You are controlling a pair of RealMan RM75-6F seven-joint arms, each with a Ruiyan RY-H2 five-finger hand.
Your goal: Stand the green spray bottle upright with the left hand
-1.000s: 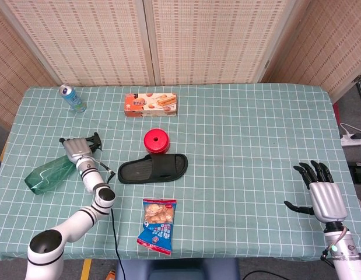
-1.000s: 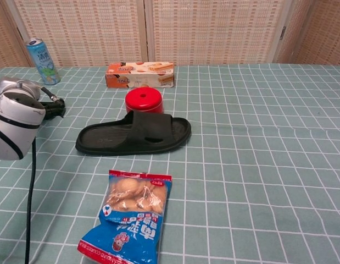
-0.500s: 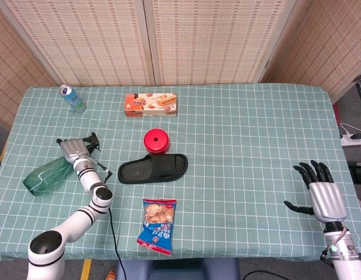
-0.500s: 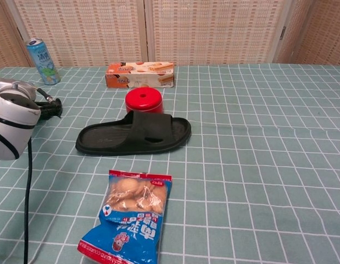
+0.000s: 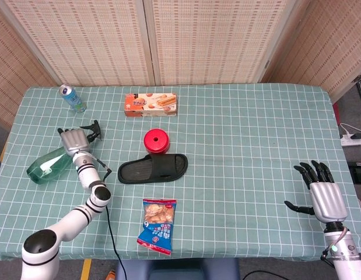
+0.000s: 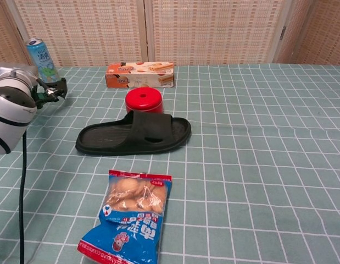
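The green spray bottle (image 5: 48, 165) is tilted, its body low at the left and its black nozzle (image 5: 93, 132) raised toward the upper right. My left hand (image 5: 73, 140) grips it around the neck, just behind the nozzle. In the chest view the nozzle, the left hand and the left arm (image 6: 10, 113) show at the left edge; the hand itself is partly hidden behind the arm. My right hand (image 5: 320, 189) rests open over the cloth at the far right, holding nothing.
A black slipper (image 5: 153, 168) lies mid-table, with a red round lid (image 5: 156, 141) behind it. A snack bag (image 5: 157, 225) lies near the front edge. A biscuit box (image 5: 150, 104) and a blue can (image 5: 71, 98) stand at the back.
My left hand has moved up and back with the bottle's neck. The nozzle end has risen and the bottle now tilts more steeply. The right hand has not moved.
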